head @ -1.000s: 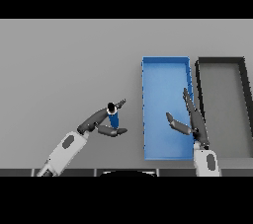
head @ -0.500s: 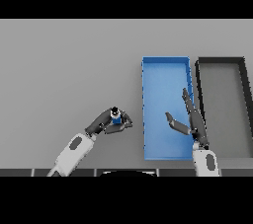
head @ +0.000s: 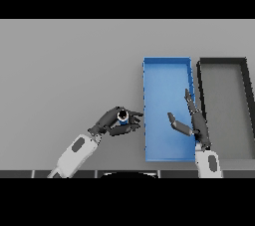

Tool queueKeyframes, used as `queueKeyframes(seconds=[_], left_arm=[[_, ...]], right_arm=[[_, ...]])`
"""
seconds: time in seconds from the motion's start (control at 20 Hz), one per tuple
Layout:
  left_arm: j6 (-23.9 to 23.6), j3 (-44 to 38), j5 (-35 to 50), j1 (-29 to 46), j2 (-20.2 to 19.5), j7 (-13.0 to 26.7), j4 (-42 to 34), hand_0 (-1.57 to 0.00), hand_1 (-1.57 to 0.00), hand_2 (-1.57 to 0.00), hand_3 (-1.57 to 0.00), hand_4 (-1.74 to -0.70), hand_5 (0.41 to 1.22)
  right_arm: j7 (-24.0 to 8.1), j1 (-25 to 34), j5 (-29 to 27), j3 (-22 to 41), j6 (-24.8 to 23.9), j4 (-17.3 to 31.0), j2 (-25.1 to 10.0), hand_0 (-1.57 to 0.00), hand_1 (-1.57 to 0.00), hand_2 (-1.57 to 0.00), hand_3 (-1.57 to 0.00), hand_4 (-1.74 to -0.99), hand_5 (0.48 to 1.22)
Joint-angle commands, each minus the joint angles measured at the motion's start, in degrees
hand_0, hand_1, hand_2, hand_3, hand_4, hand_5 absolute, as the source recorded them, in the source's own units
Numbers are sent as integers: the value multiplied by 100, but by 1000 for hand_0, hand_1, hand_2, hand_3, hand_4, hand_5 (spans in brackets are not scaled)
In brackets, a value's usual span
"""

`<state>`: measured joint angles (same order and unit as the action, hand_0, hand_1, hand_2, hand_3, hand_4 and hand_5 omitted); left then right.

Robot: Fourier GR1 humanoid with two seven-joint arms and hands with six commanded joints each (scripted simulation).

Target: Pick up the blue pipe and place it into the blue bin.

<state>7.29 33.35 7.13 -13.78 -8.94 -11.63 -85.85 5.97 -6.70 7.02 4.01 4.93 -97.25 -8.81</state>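
Pipe: short, stiff, likely light and smooth; best held across its sides; sits in the left hand, just left of the bin.
Left hand: fingers and thumb curled round the pipe.
Right hand: fingers straight, empty, over the bin near its right wall.

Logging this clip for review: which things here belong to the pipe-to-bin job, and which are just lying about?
Job:
- blue pipe, held in left hand
- blue bin, the target

Lying about:
- black bin
- right hand, open over the blue bin, idle
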Motion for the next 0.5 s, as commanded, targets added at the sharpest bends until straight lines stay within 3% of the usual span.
queueKeyframes(seconds=[0.0,0.25,0.45], left_arm=[[9,20,29,-67,2,196,-121,-1539,-1543,-1546,-1441,-1720,1210],[90,84,169,-309,3,855,-506,-1561,-1562,-1563,-1445,-1726,1217],[171,97,173,-360,-43,960,-541,-1567,-1567,-1568,-1441,-1728,1219]], right_arm=[[37,45,35,10,-5,41,-4,1,1,1,1,-1221,631],[204,-11,2,2,19,53,20,1,1,1,1,-1208,640],[106,-56,-41,-25,4,15,29,1,1,1,1,-1184,629]])
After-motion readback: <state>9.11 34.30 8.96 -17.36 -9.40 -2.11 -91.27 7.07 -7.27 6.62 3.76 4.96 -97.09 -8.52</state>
